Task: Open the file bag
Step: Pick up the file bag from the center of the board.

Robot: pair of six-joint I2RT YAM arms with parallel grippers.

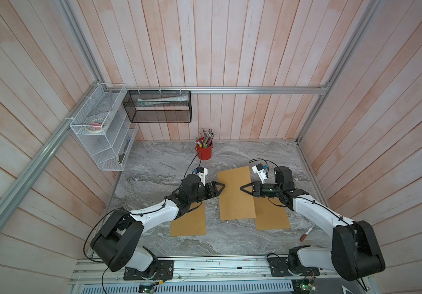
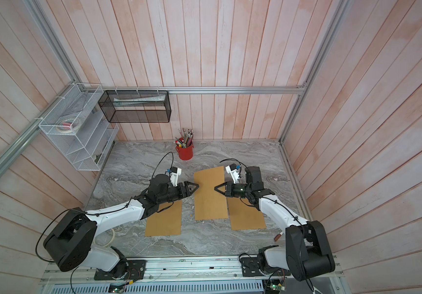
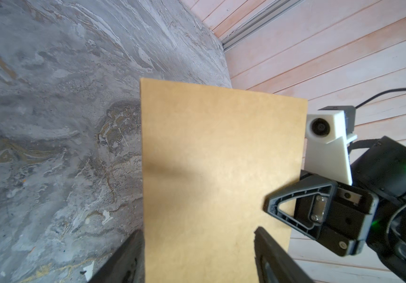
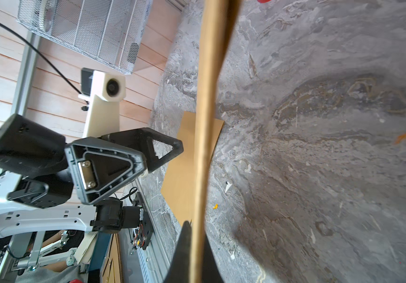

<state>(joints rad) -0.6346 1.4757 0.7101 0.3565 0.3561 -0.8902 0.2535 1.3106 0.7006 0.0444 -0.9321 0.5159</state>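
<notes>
The left pincer [image 1: 222, 187] stands open at the left edge of the file bag [image 1: 235, 201], gripping nothing. The brown file bag is held up above the table [image 1: 153, 165], and the right pincer [image 1: 242, 189] is clamped on its right edge.

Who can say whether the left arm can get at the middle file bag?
Probably yes: the left gripper, jaws open, sits at the edge of the file bag with nothing between; the right gripper pinches the opposite edge.
</notes>
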